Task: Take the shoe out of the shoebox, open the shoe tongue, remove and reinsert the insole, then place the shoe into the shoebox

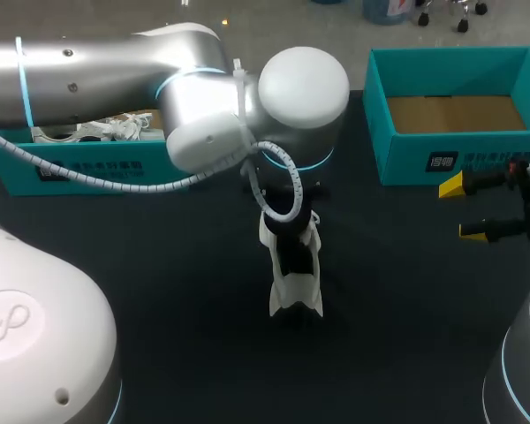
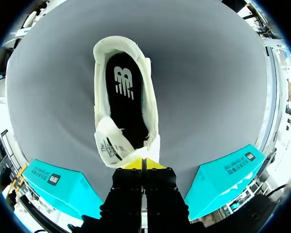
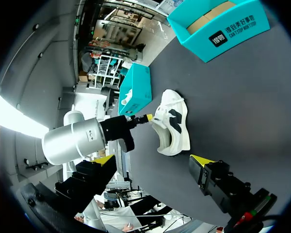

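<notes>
The white lace-up sneaker (image 1: 293,269) stands near the middle of the dark worktop (image 1: 159,274), outside both boxes. Only the left wrist view looks straight into it: a black insole (image 2: 123,92) with a white logo lies inside, and the crumpled white tongue (image 2: 109,145) is folded out toward the toe. The right wrist view shows its side instead, with a dark emblem.

A teal cardboard shoebox (image 1: 406,155) with a bare brown floor sits open at the far right corner. A second teal shoebox (image 1: 79,172) at the far left edge holds white items. In the head view the silver left arm (image 1: 115,62) crosses over that box and hides the sneaker's front.

The left gripper (image 2: 144,163) has its yellow tips pressed together at the toe-side upper; whether fabric is pinched cannot be told. The right gripper (image 1: 464,209) hangs at the right edge, fingers wide apart, holding nothing.
</notes>
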Controlling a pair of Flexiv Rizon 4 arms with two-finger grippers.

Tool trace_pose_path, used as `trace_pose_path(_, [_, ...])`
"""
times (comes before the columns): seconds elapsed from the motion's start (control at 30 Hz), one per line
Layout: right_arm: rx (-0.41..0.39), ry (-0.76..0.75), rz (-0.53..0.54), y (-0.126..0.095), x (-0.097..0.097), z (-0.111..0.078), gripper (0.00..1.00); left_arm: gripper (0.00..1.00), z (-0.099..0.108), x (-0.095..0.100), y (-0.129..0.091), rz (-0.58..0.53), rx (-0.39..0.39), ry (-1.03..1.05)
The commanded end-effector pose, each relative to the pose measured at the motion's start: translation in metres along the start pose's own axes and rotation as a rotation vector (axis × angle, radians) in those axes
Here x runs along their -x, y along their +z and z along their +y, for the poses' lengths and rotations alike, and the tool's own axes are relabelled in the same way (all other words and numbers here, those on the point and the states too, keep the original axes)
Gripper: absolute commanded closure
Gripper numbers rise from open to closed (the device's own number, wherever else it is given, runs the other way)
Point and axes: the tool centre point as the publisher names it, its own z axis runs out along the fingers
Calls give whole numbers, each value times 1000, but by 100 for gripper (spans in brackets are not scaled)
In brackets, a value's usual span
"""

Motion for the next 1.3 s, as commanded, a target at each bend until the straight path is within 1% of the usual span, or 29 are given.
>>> trace_pose_path(0.03, [2, 2, -4, 0, 0, -2, 0, 100, 12, -12, -14, -6, 16, -13])
trace_pose_path(0.13, [2, 2, -4, 0, 0, -2, 0, 100, 25, -6, -12, -13, 32, -15])
trace_pose_path(0.23, [2, 2, -4, 0, 0, -2, 0, 100, 34, 3, -8, -38, 27, -9])
trace_pose_path(0.37, [2, 2, -4, 0, 0, -2, 0, 100, 33, 15, 3, -40, 2, 14])
trace_pose_path(0.47, [2, 2, -4, 0, 0, -2, 0, 100, 26, 19, 9, -44, -21, 26])
trace_pose_path(0.53, [2, 2, -4, 0, 0, -2, 0, 100, 20, 19, 10, -42, -29, 35])
trace_pose_path(0.67, [2, 2, -4, 0, 0, -2, 0, 100, 8, 14, 14, -41, -55, 43])
trace_pose_path(0.87, [2, 2, -4, 0, 0, -2, 0, 100, -15, 1, 12, -53, -95, 31])
trace_pose_path(0.97, [2, 2, -4, 0, 0, -2, 0, 100, -23, -3, 12, -50, -109, 23])
trace_pose_path(1.13, [2, 2, -4, 0, 0, -2, 0, 100, -35, -2, 14, -48, -136, 22])
trace_pose_path(1.2, [2, 2, -4, 0, 0, -2, 0, 100, -35, -1, 10, -48, -137, 20])
trace_pose_path(1.3, [2, 2, -4, 0, 0, -2, 0, 100, -28, -2, -2, -59, -143, -28])
